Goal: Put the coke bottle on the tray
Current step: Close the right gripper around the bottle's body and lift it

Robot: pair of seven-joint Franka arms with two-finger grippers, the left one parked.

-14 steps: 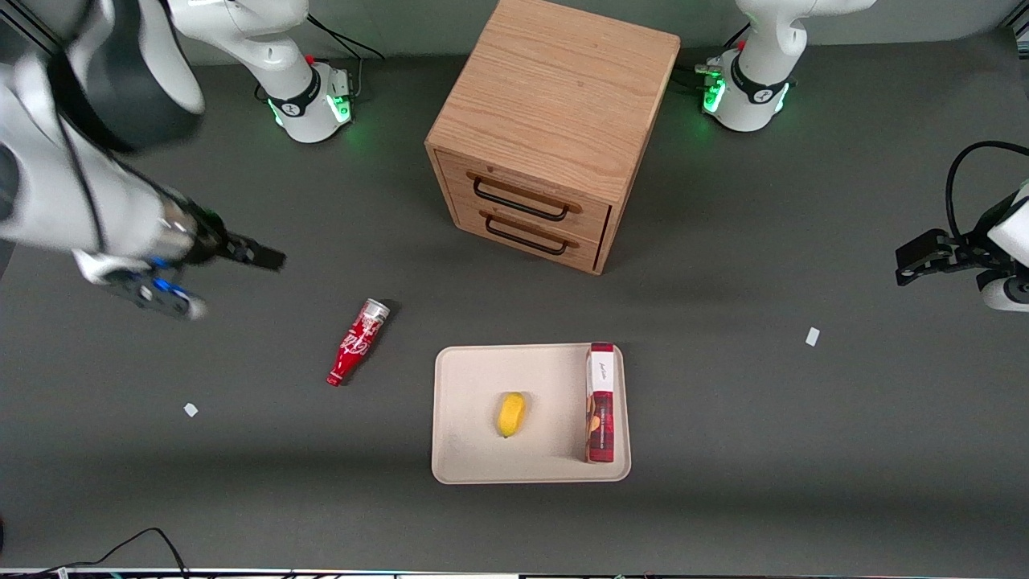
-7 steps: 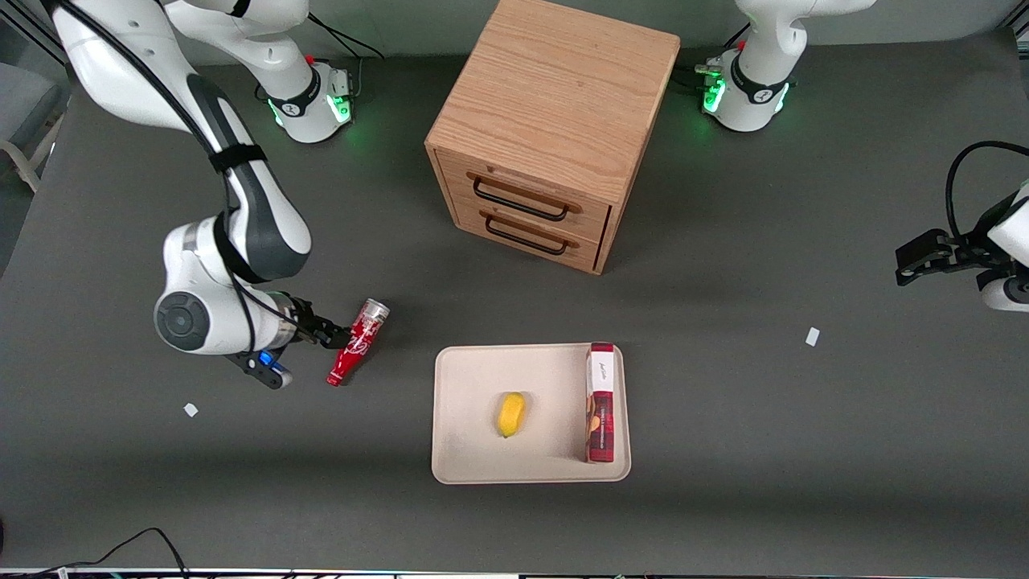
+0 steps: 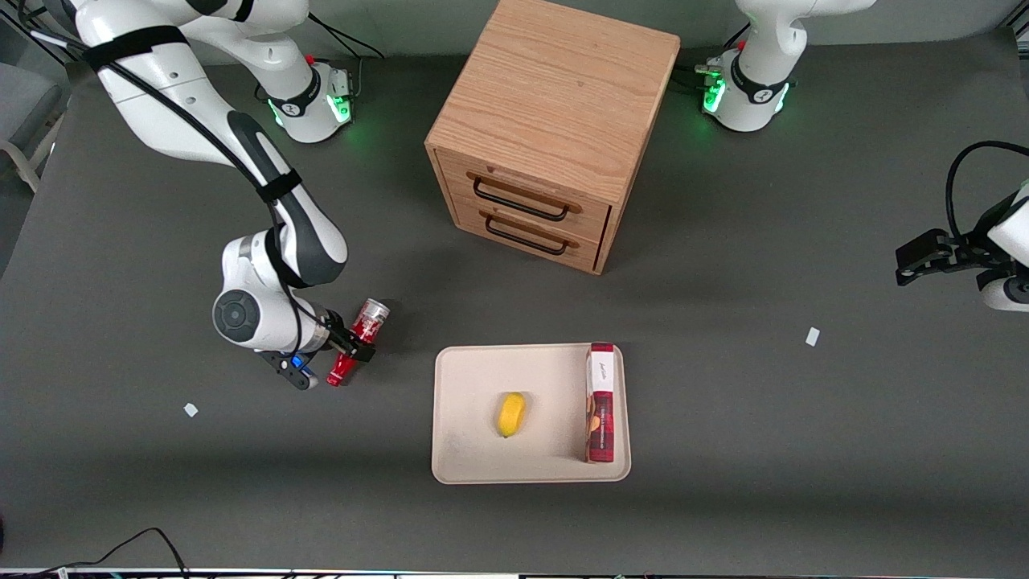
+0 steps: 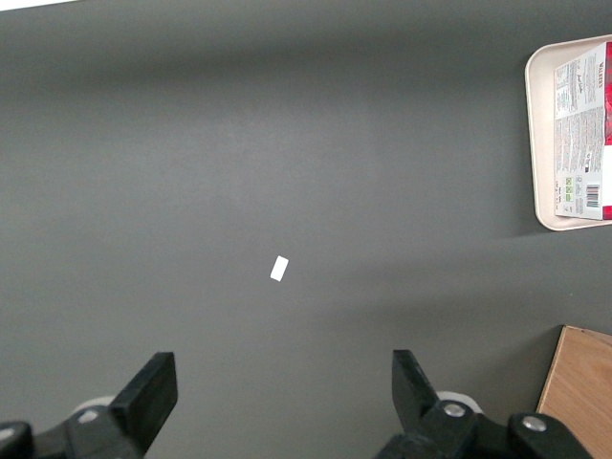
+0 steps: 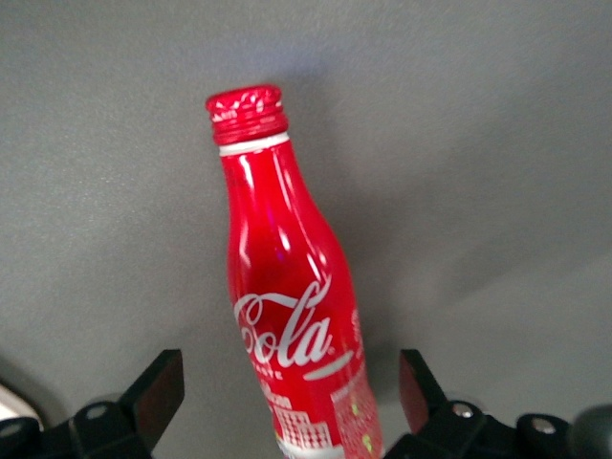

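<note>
The coke bottle (image 3: pixel 368 320) lies on its side on the dark table, silver base toward the drawer cabinet, red cap nearer the front camera. My right gripper (image 3: pixel 356 346) is low over its middle, open, with one finger on each side of the body and a gap to both. In the right wrist view the bottle (image 5: pixel 287 287) runs between the two black fingers (image 5: pixel 158 387) of the gripper (image 5: pixel 290 387). The cream tray (image 3: pixel 474 378) lies beside the bottle, toward the parked arm's end, and shows in the left wrist view too (image 4: pixel 537 143).
On the tray lie a yellow fruit (image 3: pixel 511 414) and a red-and-white box (image 3: pixel 600 402) along one rim. A wooden two-drawer cabinet (image 3: pixel 547 129) stands farther from the front camera. Small white scraps (image 3: pixel 190 409) (image 3: pixel 813 336) lie on the table.
My right arm has swung in from the working arm's end and come down on the bottle. The fingers now straddle its body. The bottle has not moved.
</note>
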